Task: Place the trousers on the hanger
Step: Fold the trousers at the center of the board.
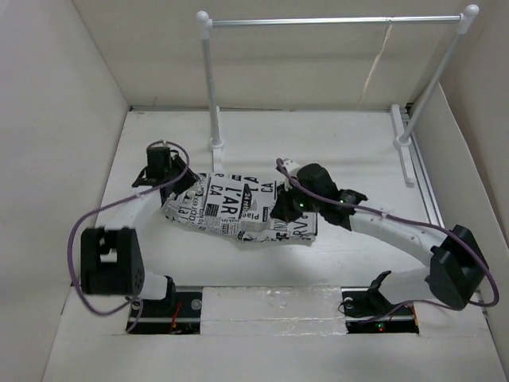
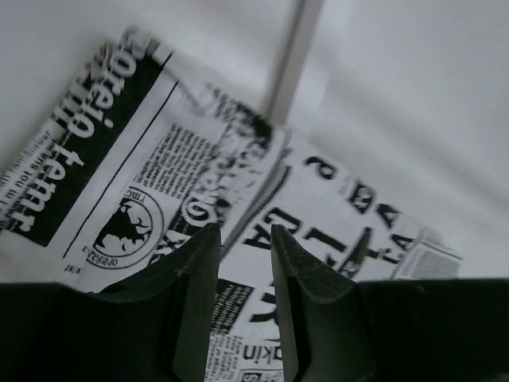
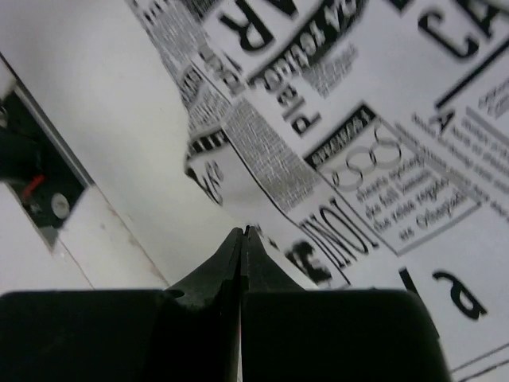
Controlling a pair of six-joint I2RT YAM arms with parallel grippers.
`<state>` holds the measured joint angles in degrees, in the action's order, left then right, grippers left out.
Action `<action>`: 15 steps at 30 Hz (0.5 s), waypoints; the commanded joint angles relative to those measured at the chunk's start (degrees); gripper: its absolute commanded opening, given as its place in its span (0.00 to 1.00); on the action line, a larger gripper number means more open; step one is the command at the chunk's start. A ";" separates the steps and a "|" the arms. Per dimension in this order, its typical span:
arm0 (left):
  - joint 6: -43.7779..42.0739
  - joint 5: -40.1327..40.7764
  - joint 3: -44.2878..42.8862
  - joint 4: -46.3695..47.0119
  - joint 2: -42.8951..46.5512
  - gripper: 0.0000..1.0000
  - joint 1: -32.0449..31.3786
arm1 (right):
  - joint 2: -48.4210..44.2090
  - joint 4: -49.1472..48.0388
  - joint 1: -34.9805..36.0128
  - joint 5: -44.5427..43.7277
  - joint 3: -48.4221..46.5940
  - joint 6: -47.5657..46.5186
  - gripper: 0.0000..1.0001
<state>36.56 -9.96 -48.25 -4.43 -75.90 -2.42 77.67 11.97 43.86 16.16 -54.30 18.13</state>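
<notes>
The trousers (image 1: 231,207), white cloth printed with black newspaper text, lie folded in a flat bundle across the middle of the table. My left gripper (image 1: 181,185) is at their left end. In the left wrist view its jaws (image 2: 242,229) stand a little apart over the print (image 2: 159,175), with nothing between them. My right gripper (image 1: 280,212) hovers over the right part of the bundle. In the right wrist view it is shut (image 3: 245,231), tips at the near edge of the cloth (image 3: 358,119); I cannot tell whether any cloth is pinched. The hanger shows in no view.
A clothes rail (image 1: 334,21) with white posts stands at the back; its left post's foot (image 1: 215,146) is just behind the trousers. High pale walls box in the table. A pale bar (image 2: 294,56) rises behind the cloth. An arm base recess (image 3: 40,183) lies near the right gripper.
</notes>
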 commanded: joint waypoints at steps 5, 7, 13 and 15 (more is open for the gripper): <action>4.92 -7.62 6.05 5.13 -10.41 0.28 4.25 | -1.47 -1.06 -8.69 -2.36 12.89 -6.87 0.02; 6.33 -8.85 10.77 4.78 -10.59 0.28 7.14 | -0.06 -1.94 -11.58 -2.80 14.48 -8.46 0.01; 6.60 -1.92 18.54 -2.67 -0.67 0.19 8.66 | 1.52 -6.51 -13.89 -1.66 21.77 -8.03 0.00; 6.51 1.23 19.94 -5.32 5.30 0.19 8.66 | 0.74 -7.13 -13.10 -1.05 25.10 -6.89 0.00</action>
<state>43.64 -15.44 -30.83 -0.34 -75.72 5.87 78.63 6.50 30.11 14.61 -33.32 11.57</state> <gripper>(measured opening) 0.191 0.009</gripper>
